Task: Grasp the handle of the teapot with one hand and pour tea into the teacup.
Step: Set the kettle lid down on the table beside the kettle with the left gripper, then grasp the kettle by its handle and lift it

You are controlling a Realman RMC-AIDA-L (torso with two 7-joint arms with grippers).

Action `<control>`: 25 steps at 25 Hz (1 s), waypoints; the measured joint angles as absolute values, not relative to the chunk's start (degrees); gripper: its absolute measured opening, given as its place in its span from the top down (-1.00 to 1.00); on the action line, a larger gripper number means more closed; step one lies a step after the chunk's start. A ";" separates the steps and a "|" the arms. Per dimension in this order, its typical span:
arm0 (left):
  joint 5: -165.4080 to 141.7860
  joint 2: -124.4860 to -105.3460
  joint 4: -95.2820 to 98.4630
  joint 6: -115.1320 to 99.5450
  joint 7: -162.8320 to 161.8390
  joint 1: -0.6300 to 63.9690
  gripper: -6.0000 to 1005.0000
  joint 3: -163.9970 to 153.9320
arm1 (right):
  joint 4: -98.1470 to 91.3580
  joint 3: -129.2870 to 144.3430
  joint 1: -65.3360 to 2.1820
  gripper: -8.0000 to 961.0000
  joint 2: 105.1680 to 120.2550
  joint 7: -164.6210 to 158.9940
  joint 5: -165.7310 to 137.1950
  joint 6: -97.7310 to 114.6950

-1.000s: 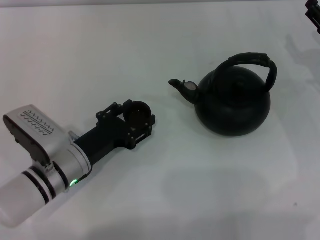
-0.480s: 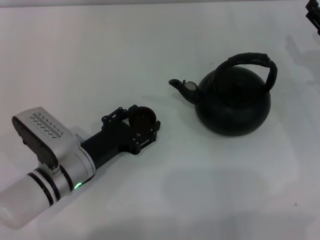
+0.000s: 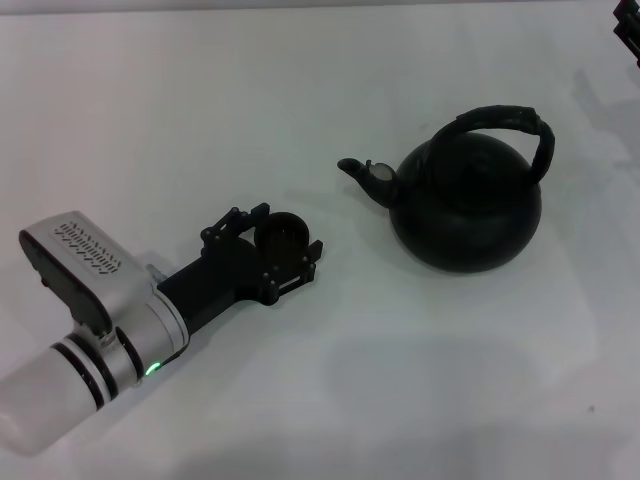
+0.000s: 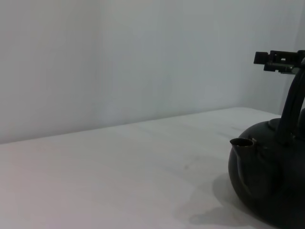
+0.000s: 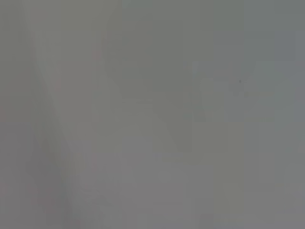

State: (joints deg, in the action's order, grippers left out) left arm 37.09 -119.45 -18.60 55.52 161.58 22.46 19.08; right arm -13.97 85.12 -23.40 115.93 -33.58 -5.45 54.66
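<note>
1. The tiny round dark brown-black teacup (image 3: pixel 283 235) sits on the white tabletop (image 3: pixel 330 90) between the fingers of the left black two-fingered tool (image 3: pixel 270 243). That tool lies low, nearer the tabletop's left edge, at the end of its white and grey arm.
2. Whether those fingers press the cup or merely bracket it cannot be told.
3. The large round matte-black teapot (image 3: pixel 466 208) stands toward the right edge, well apart from the cup, its black-tipped spout (image 3: pixel 362 173) aimed back at the cup and left tool.
4. The thick black ridged arched handle (image 3: pixel 508 123) spans the pot's top, its arc running roughly in line with the spout, toward the right edge.
5. The right tool (image 3: pixel 630 20) shows only as a dark sliver at the far right corner. It is judged the nearer one to the handle.
</note>
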 joint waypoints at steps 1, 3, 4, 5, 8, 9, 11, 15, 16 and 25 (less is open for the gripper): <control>37.09 -119.44 -18.56 55.53 161.51 22.46 -0.53 19.08 | -13.97 85.11 -23.45 -0.73 115.93 -33.58 -5.45 54.66; 37.10 -119.39 -18.53 55.60 161.36 22.47 -0.59 19.07 | -13.97 85.09 -23.63 -0.72 115.98 -33.58 -5.45 54.66; 37.11 -119.34 -18.54 55.96 161.32 22.47 -0.62 19.08 | -13.97 85.09 -23.66 -0.72 116.01 -33.58 -5.45 54.66; 37.14 -119.30 -18.55 56.49 161.28 22.44 -0.64 19.08 | -13.98 85.08 -23.71 -0.72 116.02 -33.58 -5.45 54.67; 37.34 -119.20 -18.29 59.68 160.86 22.10 -0.73 19.09 | -14.11 85.07 -23.80 -0.72 116.02 -33.58 -5.45 54.67; 37.39 -119.16 -18.19 60.65 160.51 21.96 -0.73 19.16 | -14.12 85.07 -23.80 -0.72 116.02 -33.57 -5.45 54.67; 37.48 -119.09 -17.74 62.68 159.45 21.59 -0.74 19.30 | -14.13 85.07 -23.81 -0.72 116.02 -33.58 -4.87 54.63; 38.89 -119.12 -16.56 68.27 158.33 19.55 -0.74 21.91 | -14.08 85.22 -23.82 -0.72 116.01 -33.58 -3.25 54.63; 39.91 -119.15 -16.24 70.12 158.29 18.65 -0.74 23.66 | -14.07 85.29 -23.82 -0.72 116.01 -33.59 -2.98 54.63; 57.19 -119.21 -13.02 77.08 155.43 13.07 -0.74 33.38 | -12.77 85.48 -23.09 -0.72 115.83 -38.41 -2.95 53.44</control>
